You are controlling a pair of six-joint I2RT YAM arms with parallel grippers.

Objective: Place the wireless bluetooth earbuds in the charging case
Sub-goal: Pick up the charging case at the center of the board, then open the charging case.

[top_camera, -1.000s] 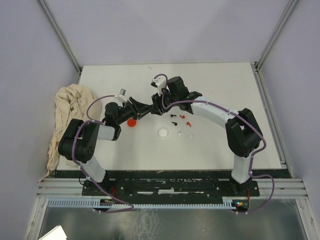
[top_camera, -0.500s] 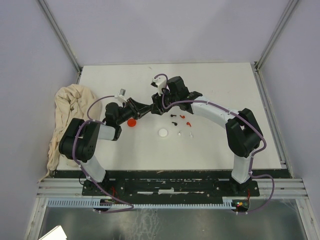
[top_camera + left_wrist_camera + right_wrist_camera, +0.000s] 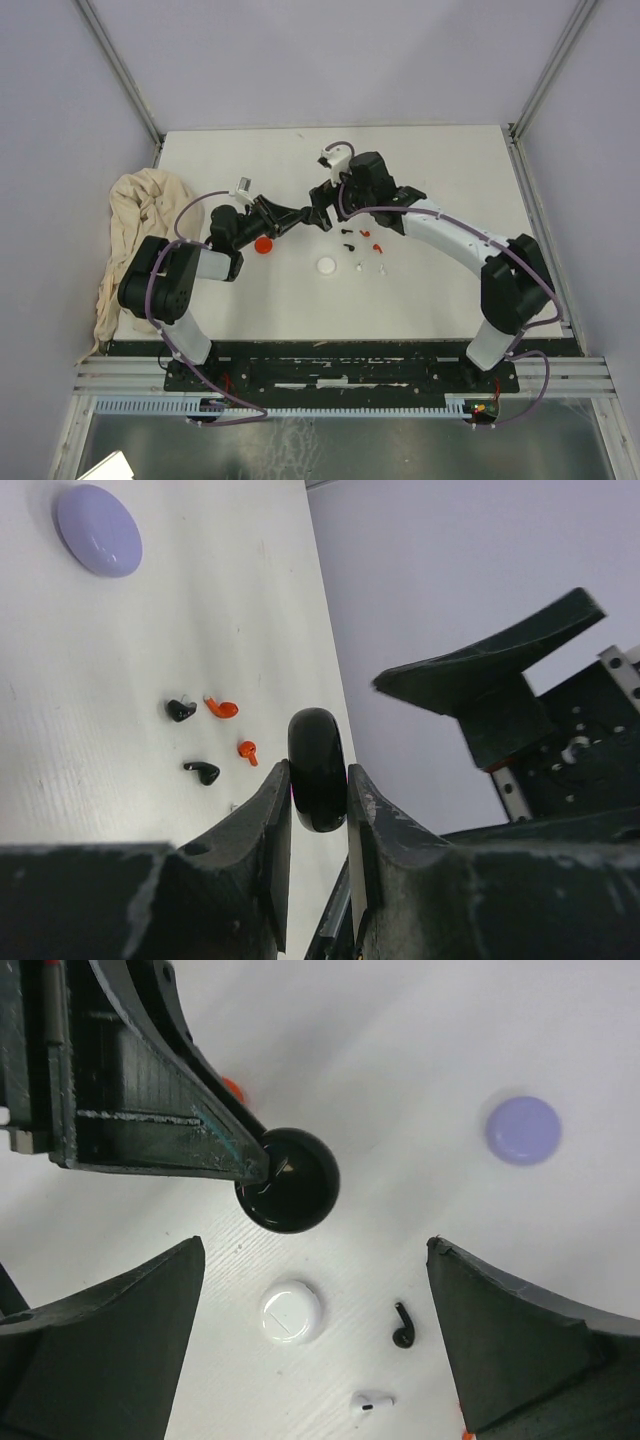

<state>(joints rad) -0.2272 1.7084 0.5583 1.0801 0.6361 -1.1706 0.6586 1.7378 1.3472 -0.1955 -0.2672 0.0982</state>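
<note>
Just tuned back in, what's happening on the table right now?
The left end effector is shut on a black case, pinching it edge-on. The right end effector stands wide open close by, holding nothing. Black earbuds, white earbuds and red earbuds lie loose on the table.

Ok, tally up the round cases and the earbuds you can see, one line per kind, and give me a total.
Round cases: 4 (black case, white case, red case, lilac case)
Black earbuds: 2
Red earbuds: 2
White earbuds: 2
Total: 10. No lilac earbuds show in any view.
</note>
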